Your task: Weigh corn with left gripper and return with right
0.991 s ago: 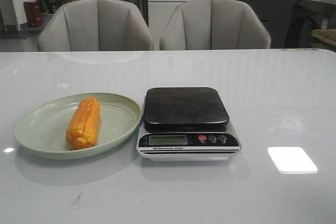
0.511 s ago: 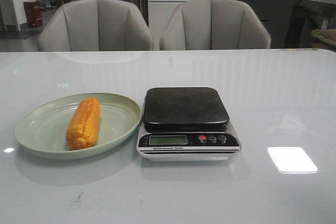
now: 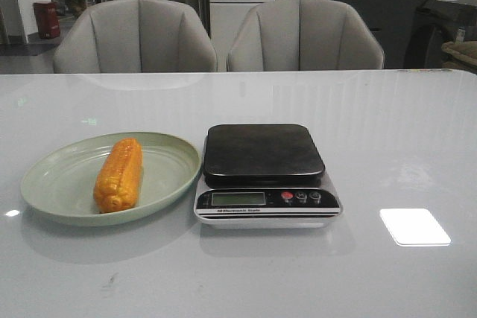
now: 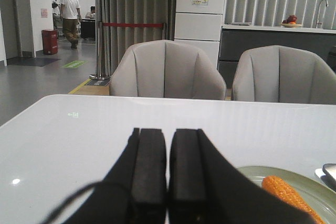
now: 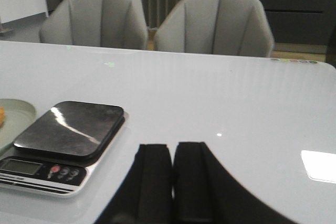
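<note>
My jaws are pressed together on both sides, holding nothing: the left gripper point(image 4: 168, 182) shows its two black fingers closed with only a thin seam between them, and the right gripper point(image 5: 173, 182) looks the same, its wedge fingers meeting above the white table point(image 3: 387, 132). Neither of my arms shows in the front view. The corn point(image 3: 119, 173) lies lengthwise in the pale green plate point(image 3: 52, 184) on the left side of the table, its blunt end toward the near rim and its narrower end pointing away. Just to the right of the plate, almost touching its rim, sits the electronic kitchen scale point(image 3: 264, 176), its dark square platform bare, with a small display and three buttons along its near edge. From my left wrist I see the corn point(image 4: 289, 195) near my fingers; from my right wrist the scale point(image 5: 63, 145) lies to the left. Two grey chairs point(image 3: 305, 35) stand beyond the far edge.
</note>
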Action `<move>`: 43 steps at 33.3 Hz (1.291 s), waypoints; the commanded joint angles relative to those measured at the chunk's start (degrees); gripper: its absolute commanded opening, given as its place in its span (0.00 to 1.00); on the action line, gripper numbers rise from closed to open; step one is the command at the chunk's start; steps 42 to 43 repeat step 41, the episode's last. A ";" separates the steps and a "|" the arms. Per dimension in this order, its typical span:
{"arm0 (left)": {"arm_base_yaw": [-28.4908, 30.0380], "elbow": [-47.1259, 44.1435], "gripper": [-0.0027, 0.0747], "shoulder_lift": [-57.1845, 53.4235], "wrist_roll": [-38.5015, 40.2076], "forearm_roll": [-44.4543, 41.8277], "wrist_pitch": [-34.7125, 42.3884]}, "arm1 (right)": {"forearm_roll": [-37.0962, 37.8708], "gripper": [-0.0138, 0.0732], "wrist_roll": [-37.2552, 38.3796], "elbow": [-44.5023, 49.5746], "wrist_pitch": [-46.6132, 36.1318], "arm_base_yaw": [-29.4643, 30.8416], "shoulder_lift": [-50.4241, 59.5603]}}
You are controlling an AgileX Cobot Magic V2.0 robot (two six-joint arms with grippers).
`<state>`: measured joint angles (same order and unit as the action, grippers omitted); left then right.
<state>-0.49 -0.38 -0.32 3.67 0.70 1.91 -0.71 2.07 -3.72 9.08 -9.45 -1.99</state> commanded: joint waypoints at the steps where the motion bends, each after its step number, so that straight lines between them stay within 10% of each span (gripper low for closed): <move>1: -0.04 -1.77 0.18 -1.23 0.22 0.48 4.81 | 0.11 0.34 -0.70 1.83 -4.98 3.88 2.60; 43: -0.04 -1.77 0.18 -1.14 0.22 0.48 4.81 | 0.11 0.34 -0.70 5.77 -6.99 6.16 3.65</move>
